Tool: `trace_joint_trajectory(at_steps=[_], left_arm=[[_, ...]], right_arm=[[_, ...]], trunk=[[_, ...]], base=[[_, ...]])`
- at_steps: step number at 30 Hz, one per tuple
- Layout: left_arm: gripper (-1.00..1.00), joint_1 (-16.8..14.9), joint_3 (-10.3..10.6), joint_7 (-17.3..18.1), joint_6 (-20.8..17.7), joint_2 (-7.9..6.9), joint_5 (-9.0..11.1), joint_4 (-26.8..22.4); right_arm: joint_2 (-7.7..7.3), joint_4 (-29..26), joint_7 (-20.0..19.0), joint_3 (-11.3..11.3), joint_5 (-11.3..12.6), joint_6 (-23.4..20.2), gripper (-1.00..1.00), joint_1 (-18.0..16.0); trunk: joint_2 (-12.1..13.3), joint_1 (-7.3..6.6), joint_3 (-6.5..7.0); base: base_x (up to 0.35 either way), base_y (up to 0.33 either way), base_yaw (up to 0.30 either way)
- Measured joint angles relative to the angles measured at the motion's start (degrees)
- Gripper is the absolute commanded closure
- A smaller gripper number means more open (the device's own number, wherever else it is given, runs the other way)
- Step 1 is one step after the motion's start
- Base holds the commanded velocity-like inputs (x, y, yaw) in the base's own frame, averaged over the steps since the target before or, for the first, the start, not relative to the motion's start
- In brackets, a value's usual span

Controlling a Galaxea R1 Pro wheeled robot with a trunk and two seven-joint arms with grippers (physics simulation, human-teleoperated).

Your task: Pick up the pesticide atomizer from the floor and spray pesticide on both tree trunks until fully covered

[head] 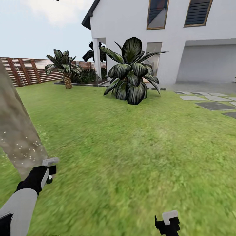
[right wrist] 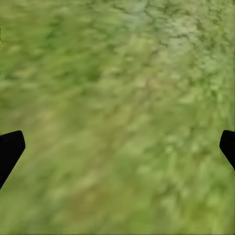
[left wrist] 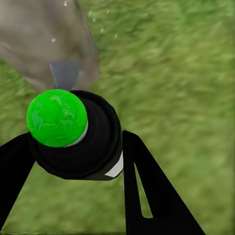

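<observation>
A thick grey-beige tree trunk (head: 14, 131) rises at the left edge of the head view, leaning across the frame. White pesticide specks (head: 24, 150) dot its lower part. My left gripper (head: 49, 170) is right beside the trunk's base and is shut on the pesticide atomizer (left wrist: 93, 142), a dark bottle whose round top looks bright green here, with a bit of white label. In the left wrist view the trunk (left wrist: 39, 39) stands just beyond the bottle, with a few specks in the air. My right gripper (head: 167, 221) hangs open over the grass (right wrist: 117, 98), its fingers far apart.
The lawn (head: 131, 147) spreads ahead. A big broad-leaved dark plant (head: 131, 73) stands mid-distance, a short palm (head: 65, 68) further left, a slat fence (head: 26, 70) behind it. A white house (head: 170, 36) closes the back; grey paving slabs (head: 213, 105) lie at the right.
</observation>
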State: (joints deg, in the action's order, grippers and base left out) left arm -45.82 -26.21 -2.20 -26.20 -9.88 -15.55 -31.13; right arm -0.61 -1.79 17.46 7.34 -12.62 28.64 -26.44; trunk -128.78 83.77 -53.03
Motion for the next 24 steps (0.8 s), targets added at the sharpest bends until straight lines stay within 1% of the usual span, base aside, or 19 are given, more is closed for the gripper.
trace_joint_trajectory(at_steps=[3, 7, 18, 19, 20, 23, 24], left_arm=[[1.00, 0.00, 0.00, 0.00, 0.00, -0.01, 0.16, 0.00], [1.00, 0.05, -0.01, 0.00, 0.03, 0.00, 0.20, -0.01], [1.00, 0.14, -0.01, 0.05, 0.07, 0.03, 0.22, 0.04], [1.00, 0.44, 0.00, 0.08, 0.07, 0.05, 0.29, 0.09], [1.00, 1.57, 0.02, 0.13, 0.11, 0.15, 0.36, 0.15], [1.00, 3.22, 0.27, 1.91, 0.27, 0.24, 0.39, -0.40], [1.00, 3.47, 0.71, 4.17, 1.24, 0.21, 0.66, -0.47]], right_arm=[[0.00, 0.00, 0.00, 0.02, 0.00, 0.00, -1.00, 0.00], [0.00, -0.01, -0.02, 0.01, 0.00, 0.02, -1.00, 0.00], [0.00, -0.02, -0.03, 0.03, 0.02, 0.01, -1.00, 0.01], [0.00, -0.02, -0.03, 0.01, 0.02, 0.00, -1.00, 0.01], [0.00, -0.03, -0.03, -0.02, 0.03, -0.02, -1.00, 0.01], [-0.01, -0.09, -0.05, -0.05, 0.04, 0.02, -1.00, 0.02], [-0.01, -0.10, -0.10, -0.02, 0.03, 0.02, -1.00, 0.02]], trunk=[[0.00, 0.02, 0.00], [0.00, 0.03, 0.00], [0.00, 0.04, 0.00], [0.00, 0.04, -0.01], [0.00, 0.04, -0.01], [0.00, 0.04, -0.01], [0.00, 0.04, 0.00]], base=[[-0.172, -0.210, 0.275], [-0.288, -0.124, 0.278], [-0.338, -0.008, 0.271], [-0.342, 0.000, 0.162], [-0.342, 0.000, 0.104], [-0.342, 0.000, 0.035], [-0.342, 0.000, 0.011]])
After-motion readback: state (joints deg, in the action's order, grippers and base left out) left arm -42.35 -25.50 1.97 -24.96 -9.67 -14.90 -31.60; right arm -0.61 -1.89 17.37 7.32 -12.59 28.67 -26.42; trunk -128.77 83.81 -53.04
